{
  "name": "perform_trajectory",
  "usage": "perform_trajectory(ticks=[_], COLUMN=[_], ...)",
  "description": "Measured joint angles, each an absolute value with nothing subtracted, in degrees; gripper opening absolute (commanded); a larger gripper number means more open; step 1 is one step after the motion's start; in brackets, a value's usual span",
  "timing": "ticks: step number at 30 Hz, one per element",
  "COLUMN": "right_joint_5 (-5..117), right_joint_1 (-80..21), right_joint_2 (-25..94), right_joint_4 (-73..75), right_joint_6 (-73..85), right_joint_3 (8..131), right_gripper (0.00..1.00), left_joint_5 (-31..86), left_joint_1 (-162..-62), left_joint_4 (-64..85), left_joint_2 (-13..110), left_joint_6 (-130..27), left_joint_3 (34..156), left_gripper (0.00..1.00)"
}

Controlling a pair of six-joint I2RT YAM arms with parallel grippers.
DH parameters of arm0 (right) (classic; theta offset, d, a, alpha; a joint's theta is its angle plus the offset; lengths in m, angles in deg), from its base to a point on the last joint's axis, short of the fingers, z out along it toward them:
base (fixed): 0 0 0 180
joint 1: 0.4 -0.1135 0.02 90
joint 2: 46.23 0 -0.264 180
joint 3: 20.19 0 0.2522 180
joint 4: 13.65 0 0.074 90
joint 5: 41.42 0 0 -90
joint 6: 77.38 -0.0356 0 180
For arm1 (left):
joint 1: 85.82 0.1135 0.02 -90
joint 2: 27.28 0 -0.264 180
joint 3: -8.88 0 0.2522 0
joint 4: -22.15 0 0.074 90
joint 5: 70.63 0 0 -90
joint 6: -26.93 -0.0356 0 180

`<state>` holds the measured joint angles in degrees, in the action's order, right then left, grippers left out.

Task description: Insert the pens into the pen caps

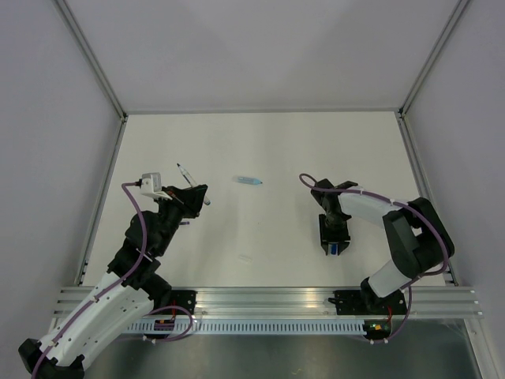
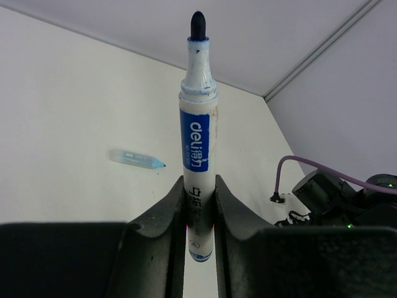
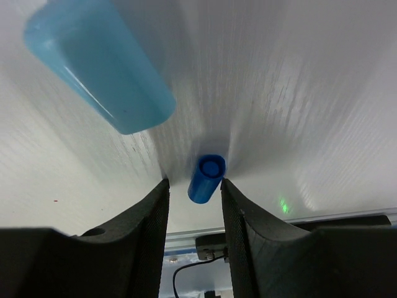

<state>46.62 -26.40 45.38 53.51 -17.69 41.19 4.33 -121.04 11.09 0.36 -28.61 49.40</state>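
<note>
Tabletop [image 1: 276, 150] centre holds pale pen [image 1: 248, 181], far from walls [image 1: 47, 118].

Your stock: white pen [image 2: 197, 143], blue label, dark tip, upright, clamped in left jaws; pale blue pen [image 2: 136, 158] lying beyond them; small blue cap [image 3: 206, 179] between right jaws; pale cap [image 3: 99, 62] ahead-left.

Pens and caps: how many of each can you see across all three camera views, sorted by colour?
White pen: 1
Pale blue pen: 1
Pale blue cap: 1
Dark blue cap: 1
Total: 4
</note>
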Motion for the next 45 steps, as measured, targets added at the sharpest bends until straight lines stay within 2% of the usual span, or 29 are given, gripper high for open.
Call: perform_trajectory(ticks=[15,23,33,40,45], right_joint_5=[45.35,44.15,44.63,48.11,47.38], right_joint_1=[-24.44,-24.39,-25.70,-26.08,-27.56], right_joint_2=[42.85,42.32,43.02,35.79,36.01], right_joint_4=[44.88,45.34,50.50,51.98,54.02], right_joint_6=[-17.82,-15.72,4.02,17.81,25.39], right_joint_3=[40.90,41.06,58.94,55.94,53.06], right_gripper=[0.45,0.59,0.61,0.61,0.61], left_joint_5=[3.78,3.36,2.93,2.91,2.86], left_joint_1=[-121.04,-121.04,-121.04,-121.04,-121.04], left_joint_4=[11.02,10.98,10.76,10.65,10.63], left_joint_2=[0.36,0.60,0.58,-0.23,-1.74], left_joint_6=[-28.61,-28.59,-28.59,-28.57,-28.55], left_joint_3=[49.40,49.40,49.40,49.40,49.40], left_gripper=[0.02,0.02,0.02,0.02,0.02])
